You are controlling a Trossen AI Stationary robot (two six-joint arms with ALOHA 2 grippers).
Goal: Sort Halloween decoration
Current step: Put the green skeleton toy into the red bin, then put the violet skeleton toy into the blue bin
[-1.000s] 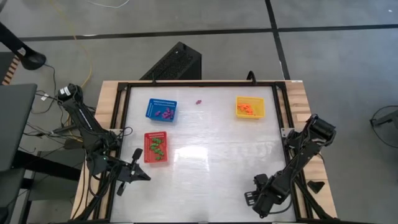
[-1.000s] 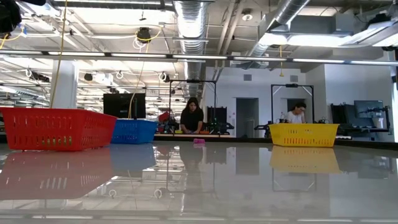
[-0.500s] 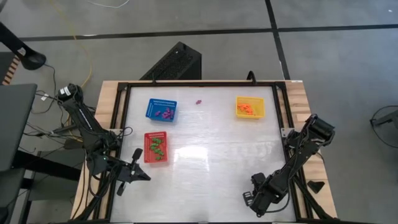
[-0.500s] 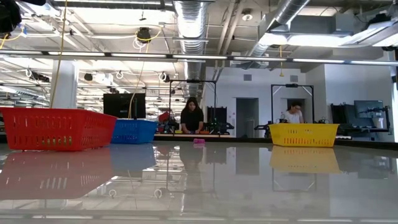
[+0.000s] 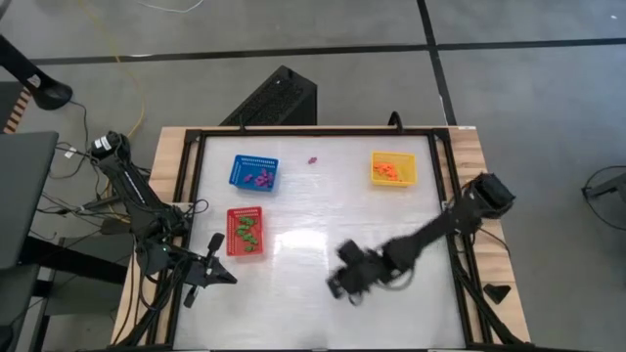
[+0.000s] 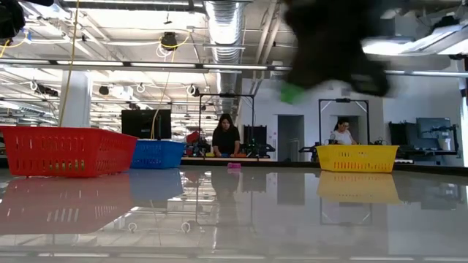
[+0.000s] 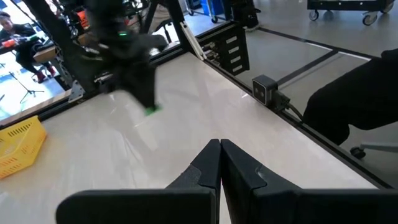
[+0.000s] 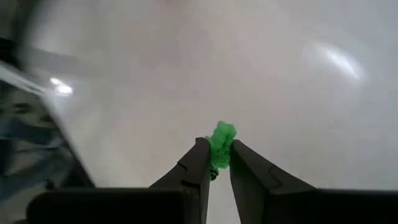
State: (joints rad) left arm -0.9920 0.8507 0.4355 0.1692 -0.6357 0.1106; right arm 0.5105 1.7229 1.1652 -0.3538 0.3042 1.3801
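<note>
While the left gripper rests closed at the table's left edge, the right gripper pinches a tiny crumpled green trinket mid-table.

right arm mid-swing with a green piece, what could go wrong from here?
1. The green trinket is pinched only at the right gripper fingertips; a fast swing could fling it.
2. The red basket holding the greens sits close to the parked left gripper; the arms might crowd.
3. The blue basket is adjacent; a misdrop missorts.

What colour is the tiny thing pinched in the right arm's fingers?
Bright green: the tiny trinket, clearest in the right wrist view.
</note>
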